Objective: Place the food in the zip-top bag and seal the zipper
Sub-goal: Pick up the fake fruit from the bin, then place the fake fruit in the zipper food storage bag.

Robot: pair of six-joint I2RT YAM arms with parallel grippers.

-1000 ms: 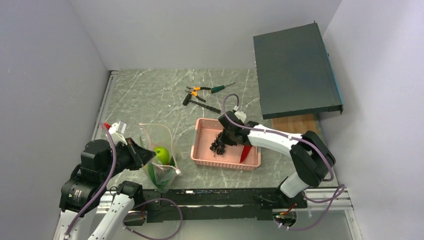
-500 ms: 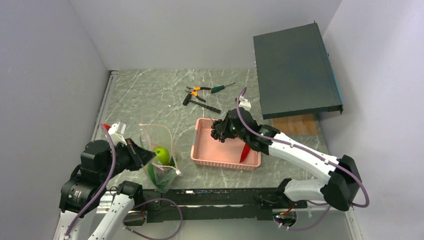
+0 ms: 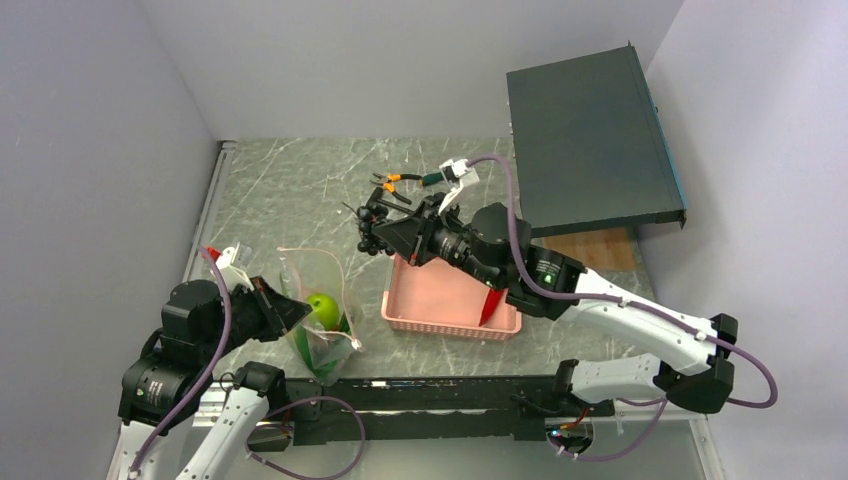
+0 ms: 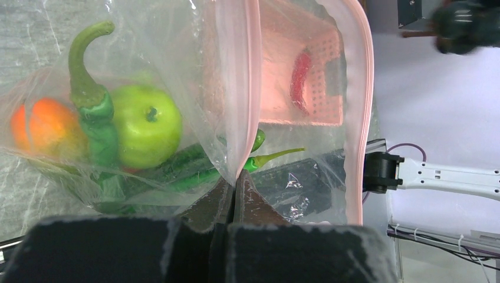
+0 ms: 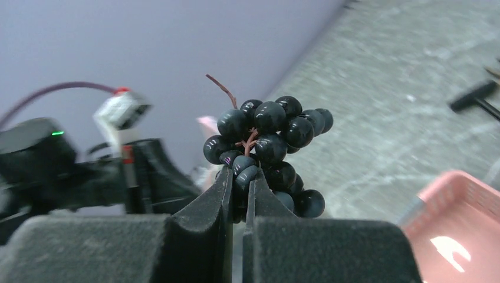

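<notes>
Left side. The left tool is pinched shut on the near lip of the bag, just under the pink strip, with no gap between its fingers. The bag stands on the worktop at front left, its mouth held open and facing the basket. Neither the bag nor this arm has shifted over the last second. Through the plastic I see the apple, a curved green pepper against it and the mango behind. More long peppers lie along the bottom.

Centre, where the change is. A second ago the grape bunch sat low in the basket with the right tool on it. Now it is lifted clear and carried left. It hangs over bare worktop past the basket's far-left corner, nearer the bag but well apart from its mouth. The right tool is clamped on the bunch's lower berries. Its fingers are nearly together, with berries squeezed in the narrow slit between them, and the stem points up.

Reading: the pick is done and the transfer is under way. The drop into the bag has not been made.

Right side. The basket holds one red chilli near its front right wall. The pliers lie behind it. The chilli looks to be the last item to go in, and the strip is unsealed.
</notes>
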